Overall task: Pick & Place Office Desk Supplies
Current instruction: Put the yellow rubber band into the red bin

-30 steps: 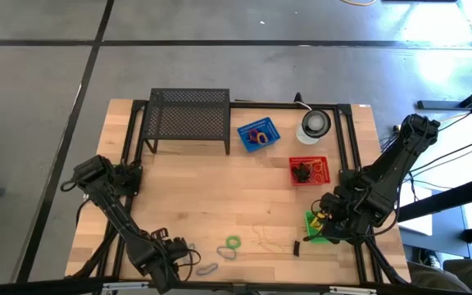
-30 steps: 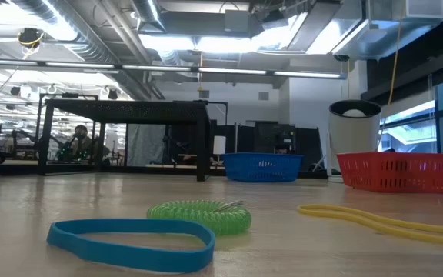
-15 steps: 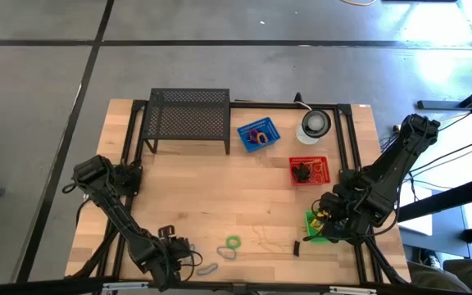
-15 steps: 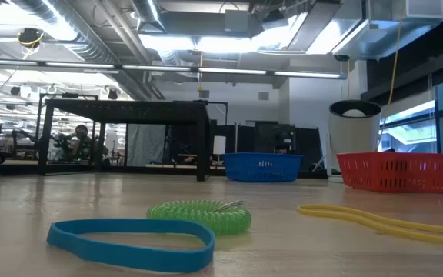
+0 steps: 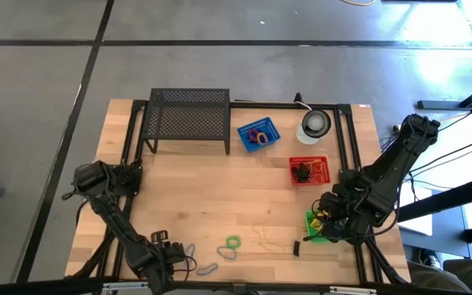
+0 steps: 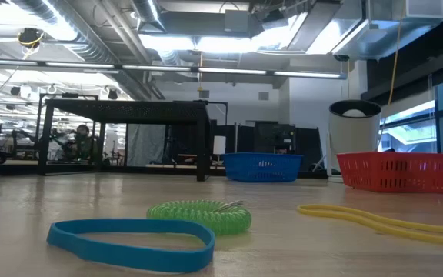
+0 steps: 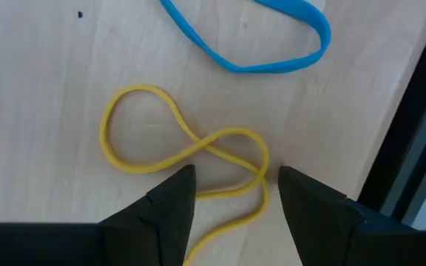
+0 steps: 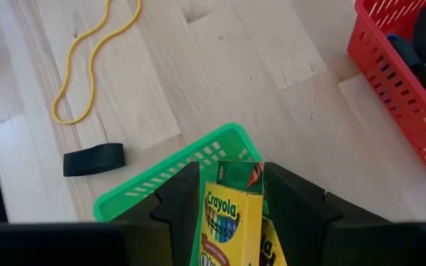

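My right gripper (image 8: 231, 193) grips one crayon box (image 8: 231, 225) over the green basket (image 8: 161, 181); my left gripper (image 7: 231, 193) stands part open, holding nothing, over a yellow rubber band (image 7: 183, 144).

Count: three baskets — green at the near right, red basket (image 5: 309, 171) farther back, blue basket (image 5: 257, 133) beyond it. Loose on the table (image 5: 220, 197): one yellow band twisted into a figure eight, three blue bands, one green coil (image 5: 233, 242), one long thin yellow band (image 8: 91, 63), one black clip (image 8: 93, 159). The crayon box's long axis runs along my right fingers, its flap end pointing out past their tips.
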Controlling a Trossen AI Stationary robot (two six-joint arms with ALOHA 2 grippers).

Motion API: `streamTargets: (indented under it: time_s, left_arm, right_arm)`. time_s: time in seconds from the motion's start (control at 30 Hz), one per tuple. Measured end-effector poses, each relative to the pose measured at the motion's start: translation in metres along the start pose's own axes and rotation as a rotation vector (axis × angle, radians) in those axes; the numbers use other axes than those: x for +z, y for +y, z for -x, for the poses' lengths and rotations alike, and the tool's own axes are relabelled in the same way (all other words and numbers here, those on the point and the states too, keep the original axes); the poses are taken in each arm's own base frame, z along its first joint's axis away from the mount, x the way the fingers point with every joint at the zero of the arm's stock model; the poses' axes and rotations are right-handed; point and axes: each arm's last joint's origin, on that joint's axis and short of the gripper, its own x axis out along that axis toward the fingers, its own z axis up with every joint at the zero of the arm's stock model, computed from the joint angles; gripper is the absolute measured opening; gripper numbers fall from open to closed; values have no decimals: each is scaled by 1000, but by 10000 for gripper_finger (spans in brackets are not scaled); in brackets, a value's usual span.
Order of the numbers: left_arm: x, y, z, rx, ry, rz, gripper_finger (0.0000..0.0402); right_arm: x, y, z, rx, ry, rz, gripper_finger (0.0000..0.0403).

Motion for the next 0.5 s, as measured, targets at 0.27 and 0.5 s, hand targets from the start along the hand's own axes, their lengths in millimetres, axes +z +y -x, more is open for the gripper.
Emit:
streamTargets:
  time_s: [0.27,0.5]
  left_arm:
    - [-5,1,-1,77,-62,-92,174]
    - [-4,1,-2,74,-74,-182,96]
  right_arm:
    - [1,0,0,-5,-26,12,153]
    - [1,0,0,-8,-40,15,153]
